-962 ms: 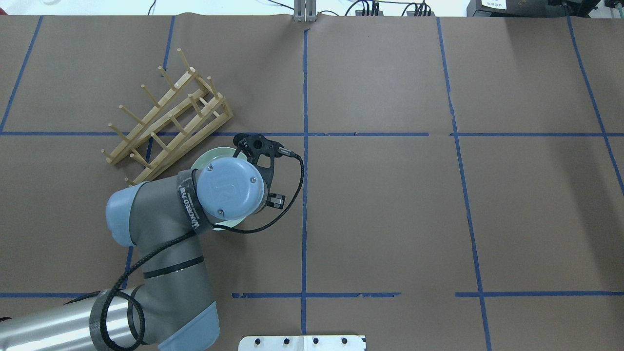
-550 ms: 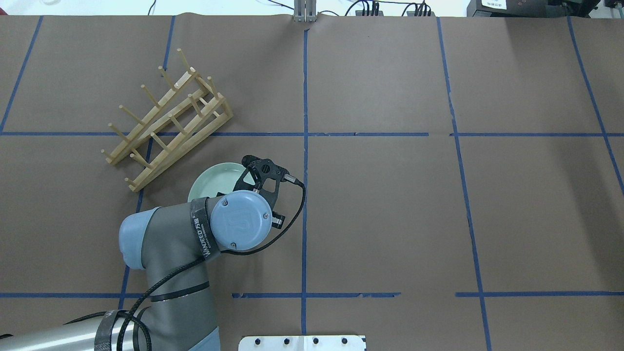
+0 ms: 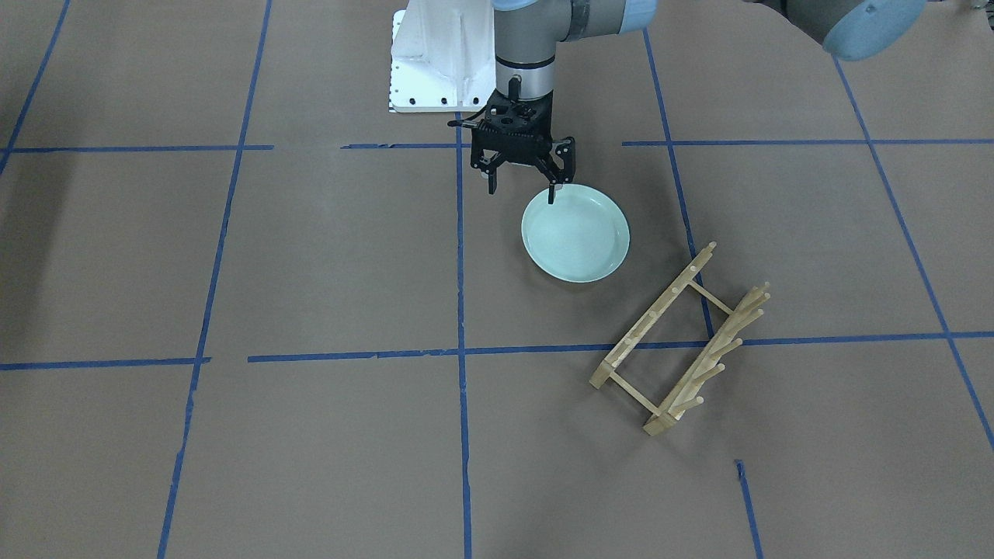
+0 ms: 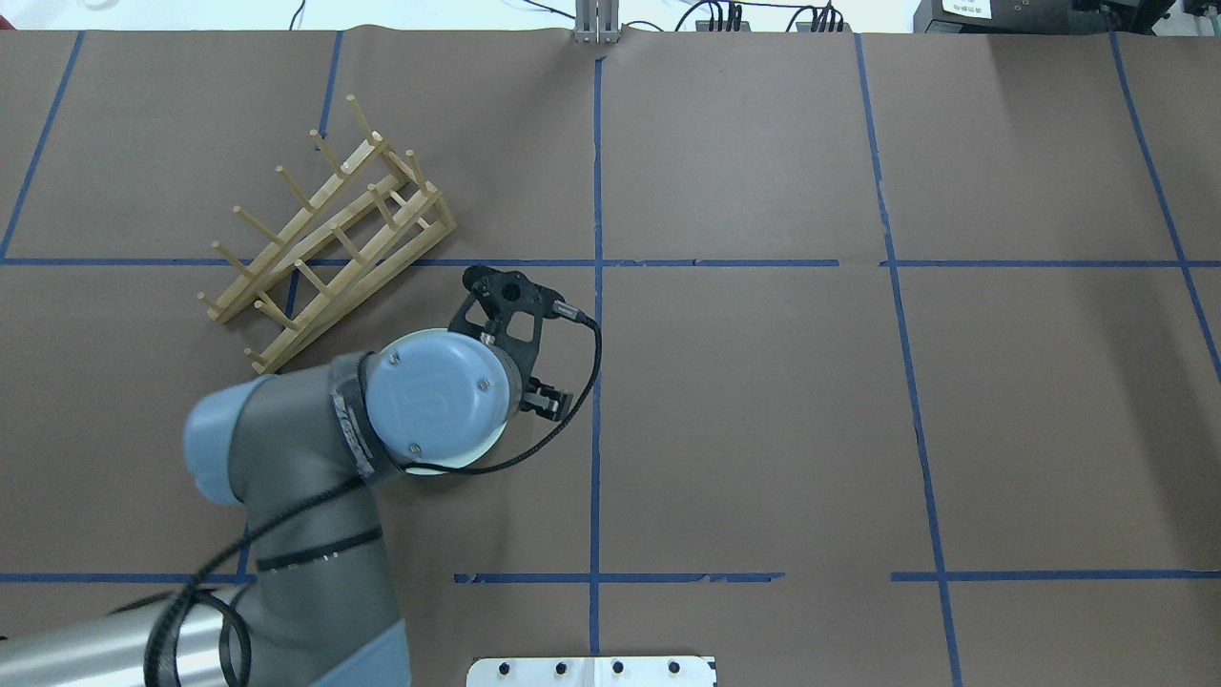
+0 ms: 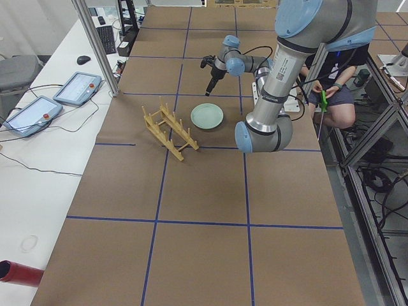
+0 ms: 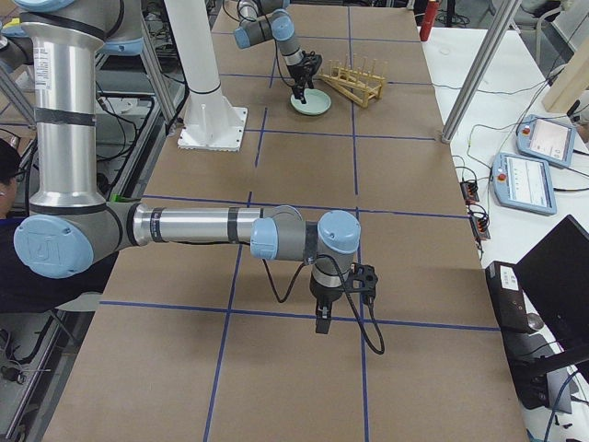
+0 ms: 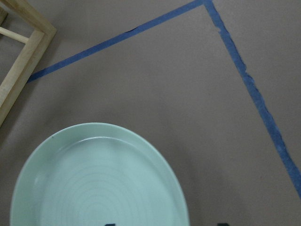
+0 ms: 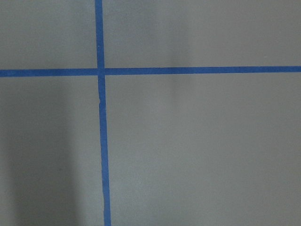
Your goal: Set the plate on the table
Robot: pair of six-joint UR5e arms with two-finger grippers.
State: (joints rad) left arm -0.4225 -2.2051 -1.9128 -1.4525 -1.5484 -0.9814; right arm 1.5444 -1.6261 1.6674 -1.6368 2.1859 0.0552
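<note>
The plate (image 3: pixel 575 233) lay flat on the surface (image 3: pixel 311 256) near the rack (image 3: pixel 683 349), with the left jaws hanging open just over its rim. Placing looked done; only a retreat remained. The right jaws were open.

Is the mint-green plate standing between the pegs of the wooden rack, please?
No, the plate lies flat on the brown table, beside the wooden peg rack and not touching it.
</note>
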